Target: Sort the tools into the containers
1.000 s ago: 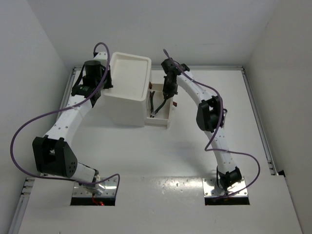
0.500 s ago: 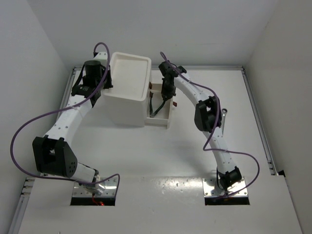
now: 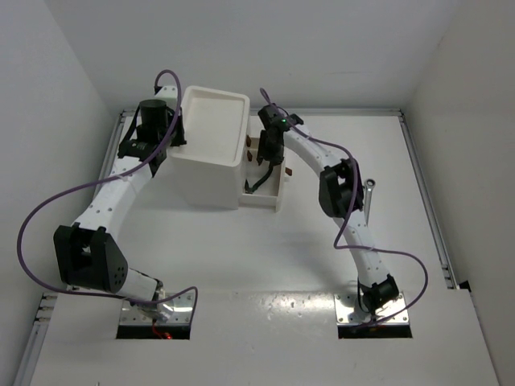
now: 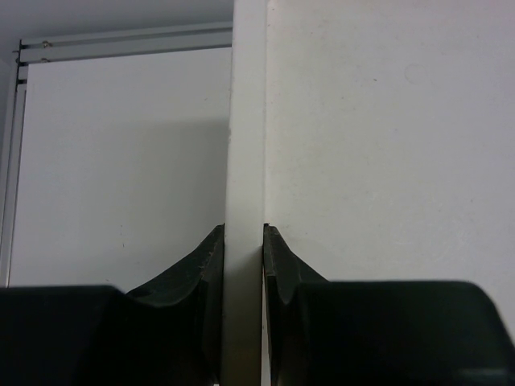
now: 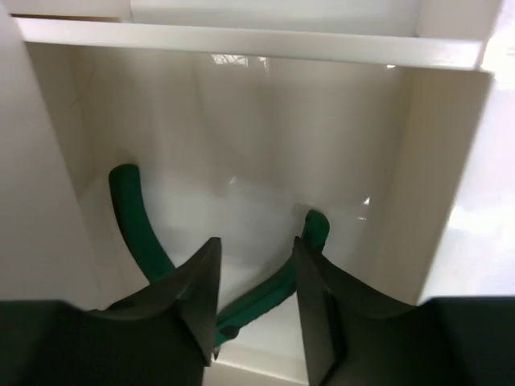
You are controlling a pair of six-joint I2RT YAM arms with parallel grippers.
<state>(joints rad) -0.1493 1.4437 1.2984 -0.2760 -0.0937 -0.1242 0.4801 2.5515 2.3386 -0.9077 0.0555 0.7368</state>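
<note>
The white drawer unit [image 3: 211, 153] stands at the back, with one drawer [image 3: 275, 195] pulled out on its right side. Green-handled pliers [image 5: 138, 227] lie inside that drawer, dark in the top view [image 3: 256, 178]. My right gripper [image 5: 256, 259] hangs open and empty just above the pliers, over the drawer [image 3: 269, 151]. My left gripper [image 4: 243, 235] is shut on the unit's thin white wall [image 4: 245, 145] at its left side [image 3: 175, 135]. One silver wrench [image 3: 368, 195] lies on the table right of my right arm. The yellow-handled pliers, the screwdriver and the other wrench are out of view.
Brown drawer handles [image 3: 249, 145] show beside the open drawer. The unit's recessed tray top [image 3: 216, 125] faces up. White walls close in the table on the left, back and right. My right arm's cable loops near the wrench.
My right gripper has shifted slightly left and down above the open drawer. The right arm's elbow has moved left, uncovering the silver wrench. The left arm has not moved.
</note>
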